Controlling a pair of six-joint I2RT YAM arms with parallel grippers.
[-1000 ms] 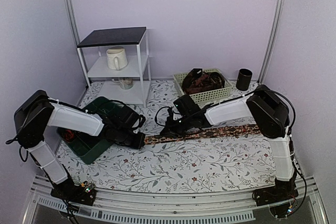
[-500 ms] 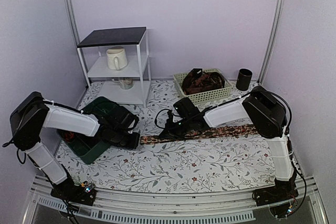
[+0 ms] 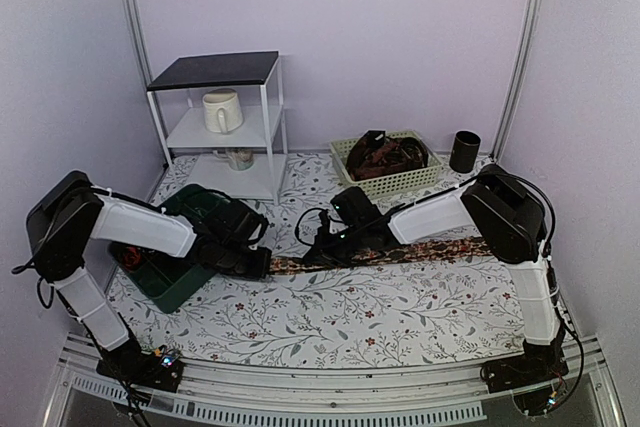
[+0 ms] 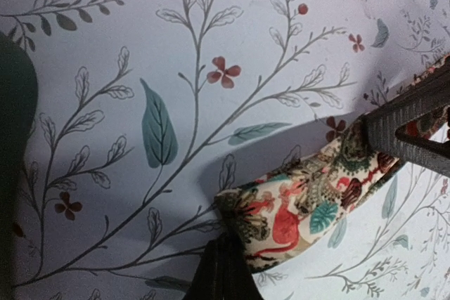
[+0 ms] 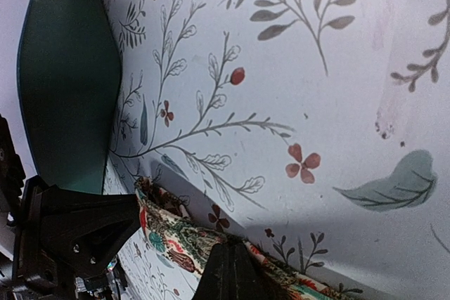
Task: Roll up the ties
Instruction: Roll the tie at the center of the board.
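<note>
Left claw (image 3: 265, 263) pinches tie (image 3: 440, 250) end; right claw (image 3: 318, 253) pinches it just beside; we see rest running toward table (image 3: 340, 319) right edge.

The long narrow fabric tie (image 4: 295, 209) has a cream ground crowded with red, teal and brown figures. The white tablecloth (image 3: 350, 317) carries grey-green leafy sprigs and small red flowers. The rectangular plastic bin (image 3: 165, 287) is dark green and the woven plastic basket (image 3: 400, 185) pale green.

The left fingers (image 4: 223, 279) pinch the tie (image 4: 299, 216) at its end; right fingers (image 4: 408, 114) clamp it nearby, over floral cloth (image 4: 211, 26)
</note>
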